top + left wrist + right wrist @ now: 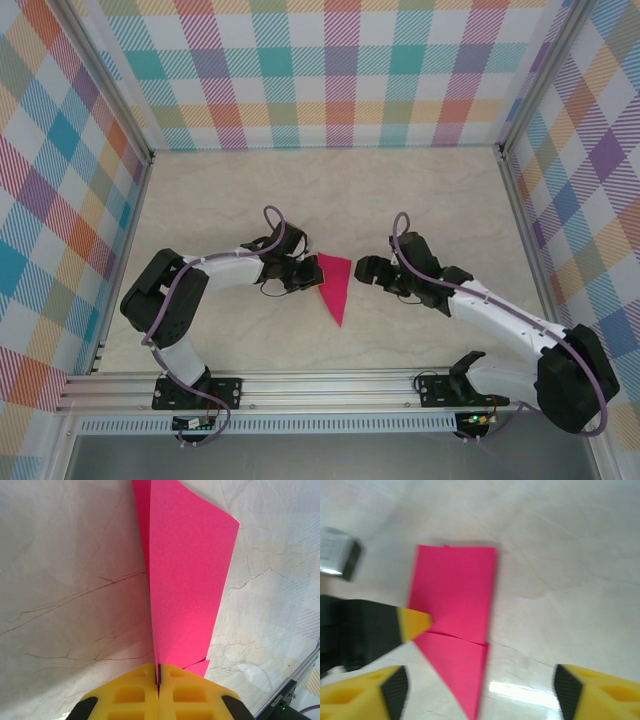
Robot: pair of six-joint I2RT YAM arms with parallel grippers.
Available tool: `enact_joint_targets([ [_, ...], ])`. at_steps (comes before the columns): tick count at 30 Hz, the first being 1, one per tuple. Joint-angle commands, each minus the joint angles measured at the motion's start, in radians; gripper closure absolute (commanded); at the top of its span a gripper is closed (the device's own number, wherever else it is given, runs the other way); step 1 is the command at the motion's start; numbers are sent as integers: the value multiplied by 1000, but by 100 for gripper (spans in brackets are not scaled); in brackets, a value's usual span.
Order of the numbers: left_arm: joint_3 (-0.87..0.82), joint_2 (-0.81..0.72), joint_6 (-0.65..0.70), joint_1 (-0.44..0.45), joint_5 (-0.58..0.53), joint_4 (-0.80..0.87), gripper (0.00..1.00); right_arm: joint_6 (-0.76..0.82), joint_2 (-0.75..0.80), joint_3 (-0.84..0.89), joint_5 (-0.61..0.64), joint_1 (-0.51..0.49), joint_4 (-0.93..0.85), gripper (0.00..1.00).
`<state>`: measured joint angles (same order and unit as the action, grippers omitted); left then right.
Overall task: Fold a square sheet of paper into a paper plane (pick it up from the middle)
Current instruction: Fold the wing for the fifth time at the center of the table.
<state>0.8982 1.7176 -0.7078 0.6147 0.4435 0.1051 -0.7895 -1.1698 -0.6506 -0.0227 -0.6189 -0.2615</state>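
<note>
Magenta paper plane [334, 288], creased dart, on marble-look table [420, 190]; L gripper [308, 277] pinches its left edge; R gripper [366, 272] just right, jaws spread.

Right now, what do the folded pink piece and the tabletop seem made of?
Paper plane: thin matte paper, judging by crisp creases and a lifted flap. Tabletop: glossy, veined like marble, with glare; stone or printed laminate, cannot tell.

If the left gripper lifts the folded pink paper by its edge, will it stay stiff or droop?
The paper plane is thin, so it is probably very light and may droop beyond the left gripper, which pinches one edge. Its creases likely add some stiffness lengthwise. The layers look slightly splayed, so they may spring open.
</note>
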Motion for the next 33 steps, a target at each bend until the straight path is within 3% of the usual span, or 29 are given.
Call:
enact_joint_targets([
  [1, 10, 10, -22, 7, -9, 27, 100, -2, -83, -14, 31, 10, -114, 38],
  [4, 27, 23, -24, 7, -4, 35, 100, 2, -111, 19, -72, -18, 14, 42],
  [5, 34, 24, -22, 6, -5, 42, 100, 14, -101, 35, -56, -58, 61, 42],
  [8, 47, 22, -15, 7, -11, 71, 100, 100, -81, 21, 74, -204, 70, 41],
  [12, 47, 20, -28, 7, -4, 79, 100, 167, -186, -58, 235, -344, -10, 49],
  [17, 42, 3, -36, 6, 4, 90, 100, 225, -306, -144, 439, -513, -25, 50],
  [33, 56, -3, -18, 6, 40, 102, 100, 343, -485, -208, 580, -590, 49, 57],
])
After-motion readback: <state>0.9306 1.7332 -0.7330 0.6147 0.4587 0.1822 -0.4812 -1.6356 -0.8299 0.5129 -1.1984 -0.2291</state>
